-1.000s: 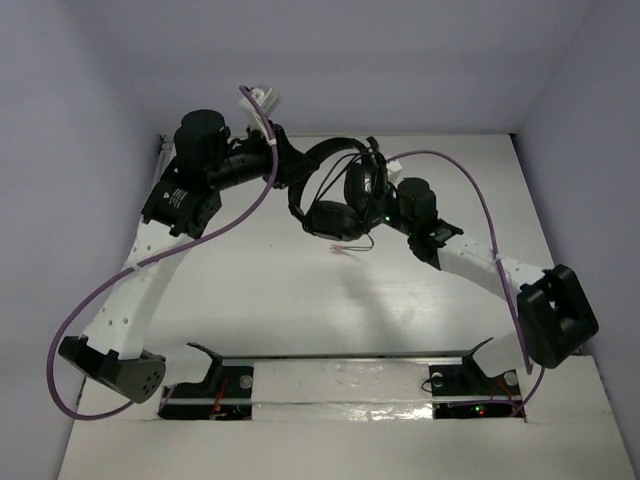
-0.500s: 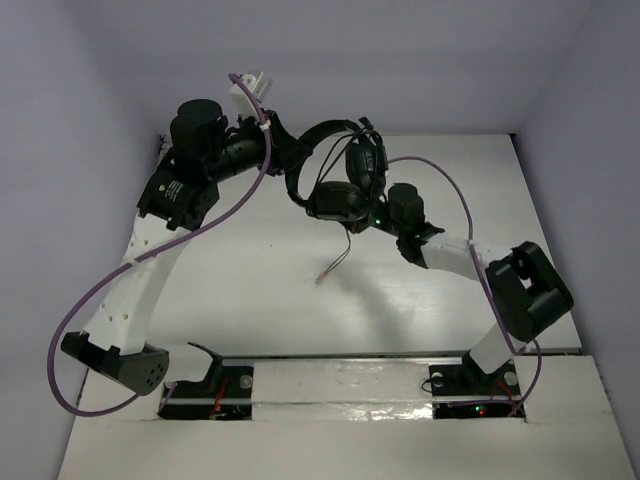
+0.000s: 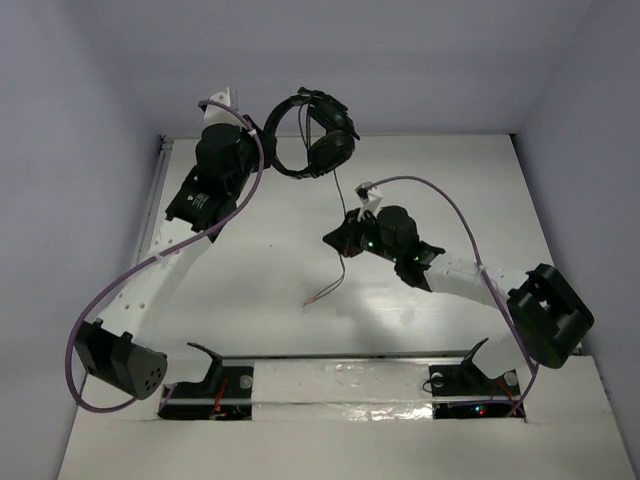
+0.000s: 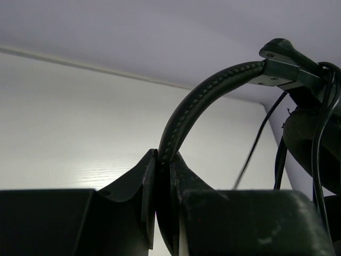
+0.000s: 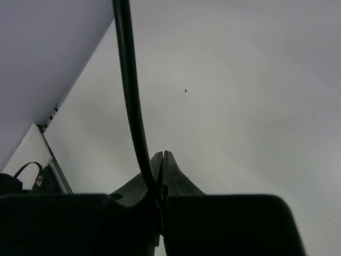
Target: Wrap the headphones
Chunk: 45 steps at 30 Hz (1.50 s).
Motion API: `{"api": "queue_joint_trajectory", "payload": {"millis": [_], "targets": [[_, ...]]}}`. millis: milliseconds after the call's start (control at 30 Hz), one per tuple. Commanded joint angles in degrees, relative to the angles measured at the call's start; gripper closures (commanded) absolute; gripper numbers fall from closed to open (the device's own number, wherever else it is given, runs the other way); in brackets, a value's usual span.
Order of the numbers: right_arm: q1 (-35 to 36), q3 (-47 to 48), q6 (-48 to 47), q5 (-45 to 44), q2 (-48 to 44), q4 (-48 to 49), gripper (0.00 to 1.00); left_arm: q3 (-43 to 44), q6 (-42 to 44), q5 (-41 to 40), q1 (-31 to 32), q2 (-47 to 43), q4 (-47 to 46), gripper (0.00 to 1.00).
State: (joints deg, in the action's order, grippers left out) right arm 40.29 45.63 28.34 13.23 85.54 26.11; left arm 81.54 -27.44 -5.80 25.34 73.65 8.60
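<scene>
Top centre of the overhead view, the headphones (image 3: 328, 150) are up off the table (image 3: 250, 300), hanging in front of the back wall (image 3: 420, 60). The left arm stretches up the left side of that frame, and the left gripper (image 4: 162, 158) has them. On the left wrist camera we see both jaws pressed together on the stitched headband (image 4: 198, 98), which rises out of the pinch and arches off to the upper right of the frame. One dark earcup (image 4: 311, 144) hangs at the right edge there, with thin black strands running down past it.

Over to the other side. The right arm comes in from the lower right of the overhead frame and points toward the centre, its purple cable (image 3: 455, 195) looping above it. The right gripper (image 5: 161, 160) sits just right of centre, below the headphones and well apart from them. Its wrist camera shows the fingertips closed tight, and the cord (image 5: 128, 80) drops from the top of that frame straight into the pinch, so we call it clamped on the cord.

From above, the cord falls from the earcups down to that gripper, then runs on toward the lower left, and its free end (image 3: 313, 297) sits near the middle of the frame. Whether that tip touches the tabletop, we cannot tell.
</scene>
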Motion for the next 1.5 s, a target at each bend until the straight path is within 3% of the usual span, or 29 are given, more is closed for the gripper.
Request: {"api": "queue_joint_trajectory", "payload": {"millis": [0, 267, 467, 667, 733, 867, 1233, 1400, 1467], "targets": [[3.03, -0.89, 1.37, -6.73, -3.80, -4.39, 1.00, -3.91, -5.42, -13.61, -0.38, -0.96, -12.81, 1.00], [8.57, 2.18, 2.69, -9.98, -5.47, -14.50, 1.00, -8.41, -4.90, -28.01, 3.04, 3.07, -15.63, 1.00], [12.96, 5.00, 2.16, -7.88, -5.47, -19.34, 0.98, -10.52, -3.32, -32.68, 5.94, 5.71, -16.69, 1.00], [12.97, -4.13, 5.68, 3.98, -7.05, 0.29, 0.72, -12.02, -3.94, -30.33, 6.65, 3.01, -16.78, 1.00], [12.97, -5.89, 5.33, 7.40, -5.91, 7.77, 0.68, -11.06, -4.02, -29.79, 7.70, 1.33, -15.99, 1.00], [12.97, -3.37, 4.36, 11.28, -1.00, 13.26, 0.64, -9.21, -3.58, -30.49, 11.47, -3.24, -13.80, 1.00], [12.97, -2.56, 4.97, 14.81, 2.62, 24.15, 0.47, -7.98, -6.31, -29.27, 12.54, -9.13, -10.45, 1.00], [12.97, -0.54, 4.36, 14.63, 5.51, 25.66, 0.46, -7.10, -6.57, -26.99, 13.07, -10.45, -10.18, 1.00], [12.45, 1.39, 4.01, 12.96, 8.31, 25.75, 0.52, -5.95, -6.31, -25.84, 13.07, -10.80, -9.75, 1.00]]}}
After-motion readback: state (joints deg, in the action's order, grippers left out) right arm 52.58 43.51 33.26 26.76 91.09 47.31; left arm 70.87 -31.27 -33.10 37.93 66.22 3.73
